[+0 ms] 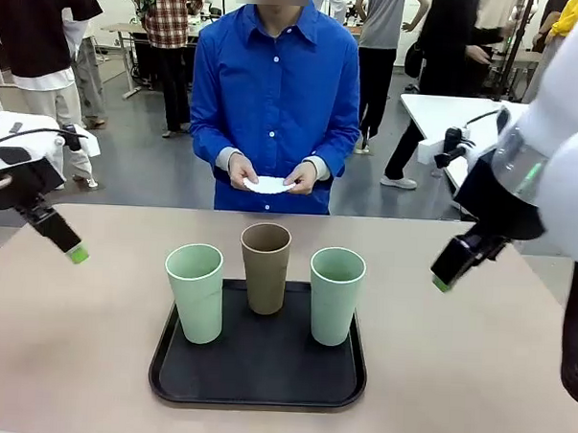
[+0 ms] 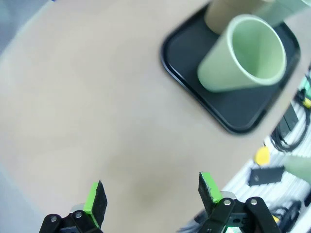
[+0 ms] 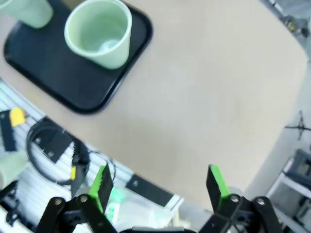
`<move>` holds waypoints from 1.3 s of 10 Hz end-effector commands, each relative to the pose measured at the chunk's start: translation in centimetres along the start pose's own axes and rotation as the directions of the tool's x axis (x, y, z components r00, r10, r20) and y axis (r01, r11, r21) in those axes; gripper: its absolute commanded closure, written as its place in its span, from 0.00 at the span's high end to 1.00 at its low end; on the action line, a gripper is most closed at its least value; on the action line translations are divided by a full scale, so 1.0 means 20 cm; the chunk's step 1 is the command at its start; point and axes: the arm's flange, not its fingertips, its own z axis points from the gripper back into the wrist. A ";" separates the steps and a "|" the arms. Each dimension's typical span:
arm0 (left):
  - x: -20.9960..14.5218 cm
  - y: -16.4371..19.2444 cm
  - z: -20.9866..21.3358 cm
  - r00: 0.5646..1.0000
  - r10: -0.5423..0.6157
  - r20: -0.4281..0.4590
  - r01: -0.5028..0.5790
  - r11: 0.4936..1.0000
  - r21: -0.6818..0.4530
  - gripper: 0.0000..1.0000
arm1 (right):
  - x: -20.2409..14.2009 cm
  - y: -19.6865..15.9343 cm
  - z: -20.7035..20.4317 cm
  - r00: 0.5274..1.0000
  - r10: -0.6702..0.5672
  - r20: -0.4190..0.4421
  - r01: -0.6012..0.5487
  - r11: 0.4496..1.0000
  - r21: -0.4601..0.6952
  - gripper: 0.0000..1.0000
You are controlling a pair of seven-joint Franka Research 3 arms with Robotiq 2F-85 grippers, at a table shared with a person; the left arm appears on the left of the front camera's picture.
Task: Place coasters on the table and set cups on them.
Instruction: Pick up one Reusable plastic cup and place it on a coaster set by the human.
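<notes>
At left edge, left gripper (image 1: 75, 253) high over table (image 1: 62, 360), arm cut off by frame. Wrist view: jaws wide apart, nothing between them, bare tabletop beneath. Mid-table, black tray (image 1: 258, 383) with three cups upright on it: mint cup (image 1: 195, 299) left, brown cup (image 1: 266, 268) behind centre, second mint cup (image 1: 336, 300) right. Beyond far edge, coasters (image 1: 268, 185) in person's hands (image 1: 241, 169), partly covered by fingers, count unclear. Right of tray, right gripper (image 1: 443, 279) above table, spread wide, empty. Its bulky arm is cut by frame and hides background.

three cups (image 1: 266, 267) on tray (image 1: 257, 378), tray on table (image 1: 72, 341)
</notes>
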 end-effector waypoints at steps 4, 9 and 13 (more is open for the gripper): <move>0.00 0.00 0.00 1.000 0.000 0.000 0.000 1.000 0.000 1.00 | 0.06 -0.02 -0.03 0.999 0.007 0.037 -0.006 1.000 -0.025 1.00; -0.09 0.42 0.07 0.964 0.225 0.142 -0.026 0.611 -0.791 1.00 | -0.24 -0.66 -0.07 0.781 -0.615 -0.111 0.451 0.432 0.781 1.00; -0.30 0.85 -0.03 0.910 0.414 0.029 -0.079 0.242 -0.967 1.00 | -0.60 -1.04 -0.10 0.626 -0.753 -0.203 0.430 0.117 0.895 1.00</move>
